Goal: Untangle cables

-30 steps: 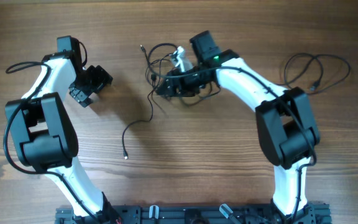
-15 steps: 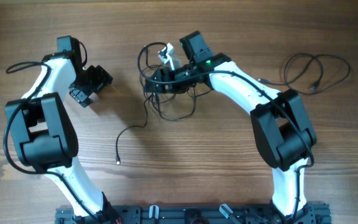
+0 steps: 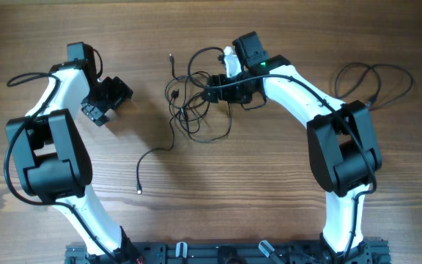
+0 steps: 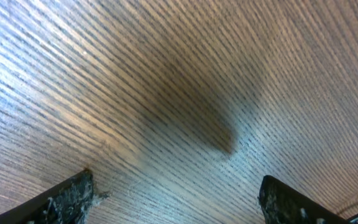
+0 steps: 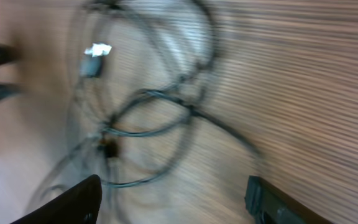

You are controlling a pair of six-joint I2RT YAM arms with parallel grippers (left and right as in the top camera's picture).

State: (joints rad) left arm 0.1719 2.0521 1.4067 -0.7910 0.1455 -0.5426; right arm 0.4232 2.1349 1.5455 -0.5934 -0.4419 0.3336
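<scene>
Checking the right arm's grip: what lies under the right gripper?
Under the open right gripper, looped black cables lie on the wooden table, a silvery plug among them; nothing is clamped between the fingers. From overhead, the arm covers part of them.

- The left arm (image 3: 50, 139) is folded up from the base at the near edge, and its white forearm is carried toward the far left.
- The left gripper (image 3: 107, 100) is turned toward the middle. Its jaws are held wide apart and empty, with one of the fingers (image 4: 67, 199) seen at each lower corner of the wrist view.
- The right arm (image 3: 339, 147) is arched from the base up and over to the left.
- The right gripper (image 3: 217, 89) is pointed left and downward. Its jaws are spread wide, with nothing clamped between them.
</scene>
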